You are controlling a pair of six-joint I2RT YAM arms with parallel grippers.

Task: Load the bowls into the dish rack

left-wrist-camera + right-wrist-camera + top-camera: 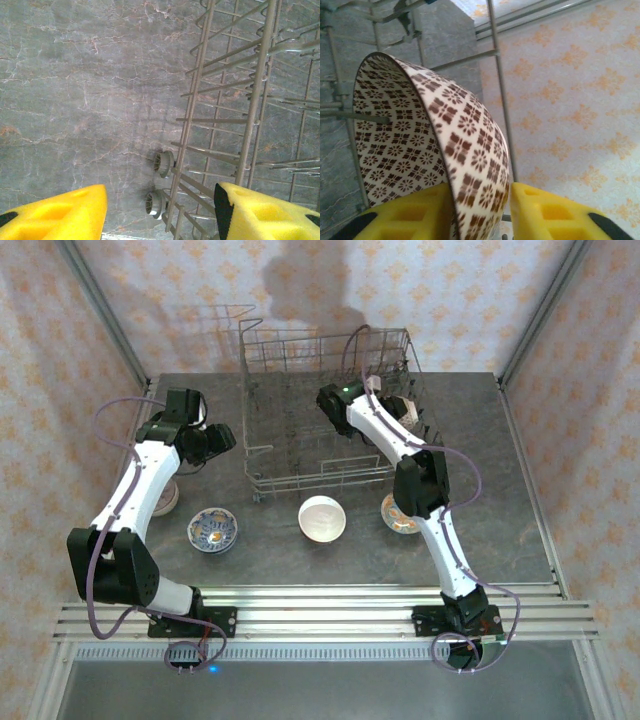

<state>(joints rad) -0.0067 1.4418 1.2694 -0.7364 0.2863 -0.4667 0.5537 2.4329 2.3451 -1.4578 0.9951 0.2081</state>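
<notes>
The dish rack [300, 480] stands at the back middle of the table. Inside its right end, a brown-patterned bowl [460, 130] stands on edge against the rack wires [501, 100]. My right gripper [480, 210] straddles the bowl's rim, open: one pad rests inside the bowl, and the other stands a sliver off its outer wall. From above, that bowl [408, 412] sits by the right gripper [390, 400]. My left gripper [228, 440] hangs open and empty just left of the rack. The left gripper [160, 215] is above bare table, next to the rack's side [250, 125].
On the table in front of the rack lie a blue-and-white bowl [213, 530], a white bowl [322, 518] and an orange-rimmed bowl [398, 518] partly under the right arm. Another bowl [168, 498] peeks out under the left arm. Two small rack wheels [164, 164] sit below the left gripper.
</notes>
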